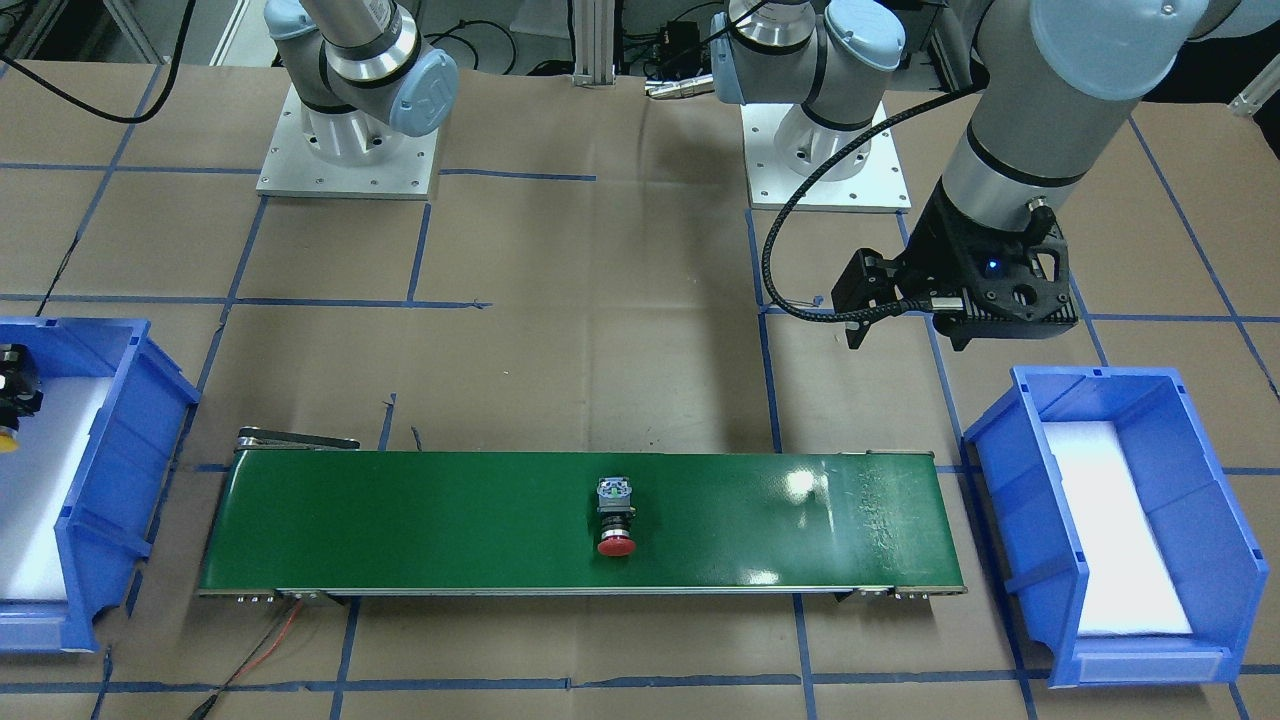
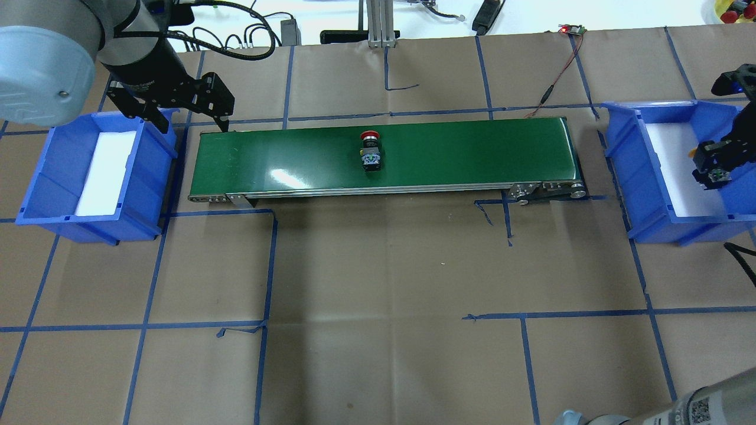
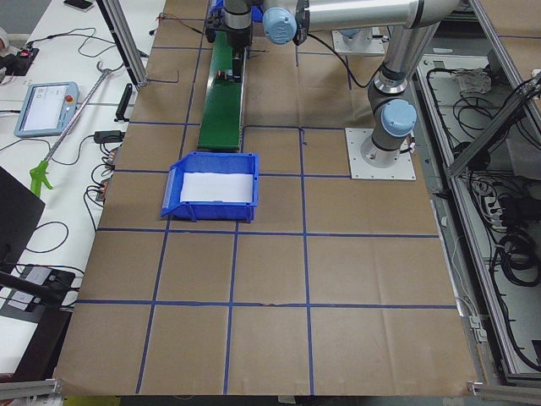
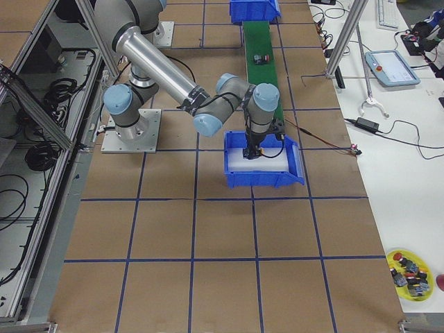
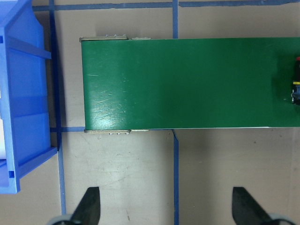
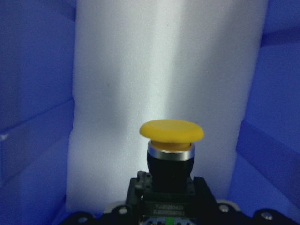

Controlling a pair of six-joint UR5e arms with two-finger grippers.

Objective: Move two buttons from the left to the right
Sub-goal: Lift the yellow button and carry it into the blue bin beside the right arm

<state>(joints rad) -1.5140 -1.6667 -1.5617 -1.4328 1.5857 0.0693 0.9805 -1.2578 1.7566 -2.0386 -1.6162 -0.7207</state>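
The red-capped button (image 2: 370, 150) lies on its side at the middle of the green conveyor belt (image 2: 472, 153). It also shows in the front view (image 1: 617, 518) and at the right edge of the left wrist view (image 5: 296, 86). My right gripper (image 2: 716, 164) is shut on the yellow-capped button (image 6: 172, 131) and holds it over the white pad of the right blue bin (image 2: 626, 153). My left gripper (image 5: 166, 211) is open and empty. It hovers beside the belt's left end, next to the left blue bin (image 2: 41, 177).
The left bin holds only its white foam pad (image 2: 103, 171). Red and black wires (image 2: 561, 71) run to the belt's right end. The arm bases (image 1: 345, 150) stand behind the belt. Blue tape lines cross the brown table.
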